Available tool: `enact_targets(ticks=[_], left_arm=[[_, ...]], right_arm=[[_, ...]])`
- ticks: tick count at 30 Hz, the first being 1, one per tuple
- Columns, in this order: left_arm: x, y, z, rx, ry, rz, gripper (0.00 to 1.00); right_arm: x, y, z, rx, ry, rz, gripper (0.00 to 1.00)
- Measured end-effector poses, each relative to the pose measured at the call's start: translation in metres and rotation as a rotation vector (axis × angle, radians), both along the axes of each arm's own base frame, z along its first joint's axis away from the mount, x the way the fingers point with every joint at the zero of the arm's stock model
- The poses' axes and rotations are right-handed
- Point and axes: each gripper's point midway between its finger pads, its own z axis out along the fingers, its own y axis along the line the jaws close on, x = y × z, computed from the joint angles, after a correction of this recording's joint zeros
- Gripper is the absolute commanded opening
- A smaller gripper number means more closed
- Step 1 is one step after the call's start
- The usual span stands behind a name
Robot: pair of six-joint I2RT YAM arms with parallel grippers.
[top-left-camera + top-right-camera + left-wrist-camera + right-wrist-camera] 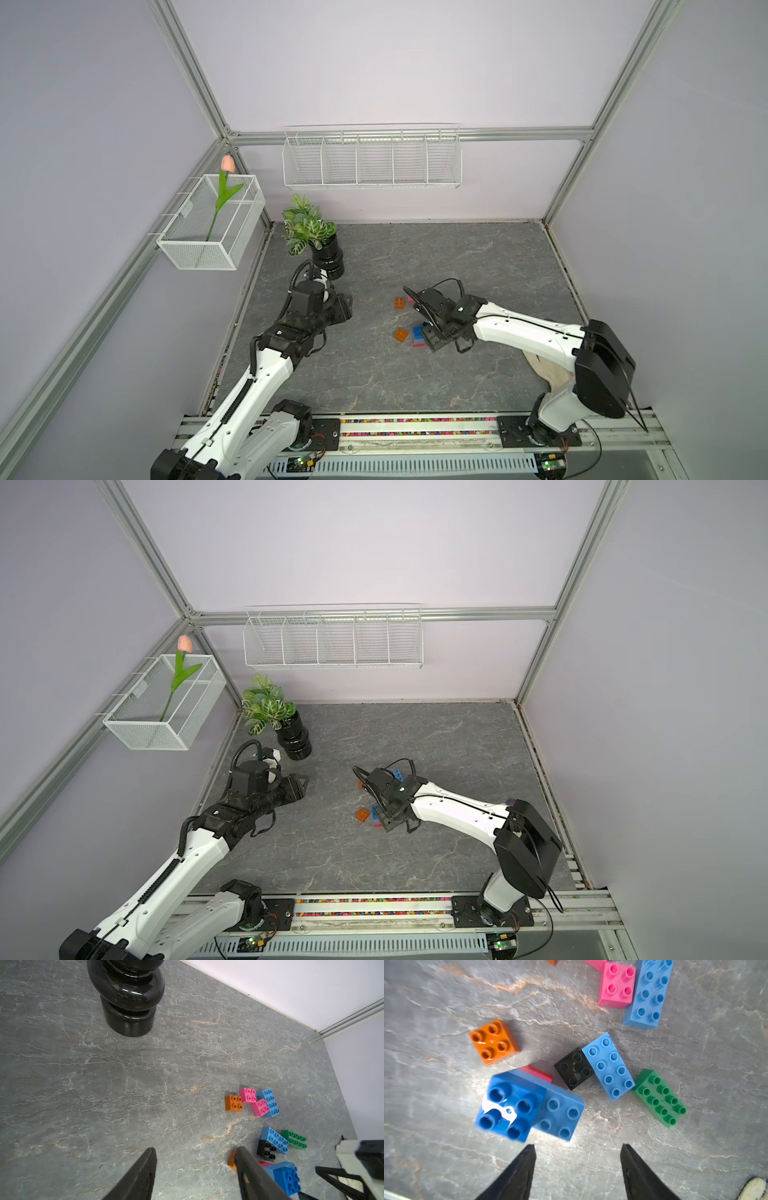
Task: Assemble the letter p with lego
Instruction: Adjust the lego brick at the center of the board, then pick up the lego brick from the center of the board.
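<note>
The lego lies loose on the grey table. In the right wrist view a dark blue square brick (508, 1109) sits on a light blue one (560, 1118), with a red piece (537, 1073) under them. Around them lie an orange square (494, 1042), a black square (574, 1068), a light blue oblong (609, 1066), a green oblong (659, 1098) and a pink square (616, 985). My right gripper (578, 1145) is open and empty, hovering just short of the blue stack. My left gripper (195, 1148) is open over bare table, left of the bricks (417, 334).
A black vase (328, 257) with a leafy plant stands at the back left, just behind my left arm. A wire rack (372, 160) and a mesh basket (208, 224) with a tulip hang on the walls. A pale cloth (548, 374) lies under my right arm.
</note>
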Motion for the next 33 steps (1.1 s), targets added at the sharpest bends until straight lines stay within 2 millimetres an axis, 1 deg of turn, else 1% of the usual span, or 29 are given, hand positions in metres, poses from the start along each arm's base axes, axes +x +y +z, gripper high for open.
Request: enact_targets(ticks=[2,4,6,8,10,12,14,16,17,19,22,25,33], left_arm=[[0.0,0.0,0.0,0.0,0.0,0.0,0.63],[0.0,0.0,0.001,-0.001,-0.002,0.0,0.63],[-0.001,0.0,0.001,-0.003,-0.009,0.0,0.63],[-0.004,0.001,-0.001,-0.006,-0.012,-0.002,0.64],[-0.007,0.001,-0.003,-0.011,-0.015,-0.007,0.64],[-0.009,0.0,-0.006,-0.018,-0.017,-0.015,0.64],[-0.012,-0.002,-0.009,-0.026,-0.021,-0.028,0.64],[-0.014,-0.003,-0.013,-0.026,-0.022,-0.042,0.63],[-0.016,-0.004,-0.015,-0.023,-0.021,-0.051,0.63],[-0.017,-0.005,-0.018,-0.015,-0.022,-0.061,0.63],[-0.018,-0.005,-0.021,-0.004,-0.021,-0.071,0.63],[-0.018,-0.005,-0.022,0.004,-0.023,-0.077,0.63],[-0.017,-0.006,-0.02,0.008,-0.033,-0.085,0.63]], right_arm=[[0.002,0.006,0.017,0.037,-0.002,0.002,0.67],[0.009,0.018,0.035,0.084,-0.008,-0.003,0.66],[0.023,0.03,0.049,0.121,-0.011,-0.02,0.65],[0.041,0.043,0.054,0.142,-0.005,-0.047,0.63],[0.062,0.057,0.045,0.148,0.017,-0.08,0.62],[0.08,0.066,0.027,0.134,0.046,-0.116,0.61],[0.094,0.07,0.003,0.11,0.082,-0.158,0.6],[0.105,0.073,-0.016,0.095,0.111,-0.197,0.59],[0.111,0.074,-0.024,0.09,0.122,-0.221,0.59],[0.121,0.075,-0.036,0.083,0.133,-0.255,0.58],[0.133,0.077,-0.044,0.084,0.135,-0.3,0.57],[0.143,0.078,-0.047,0.087,0.123,-0.334,0.56],[0.161,0.069,-0.044,0.083,0.093,-0.394,0.54]])
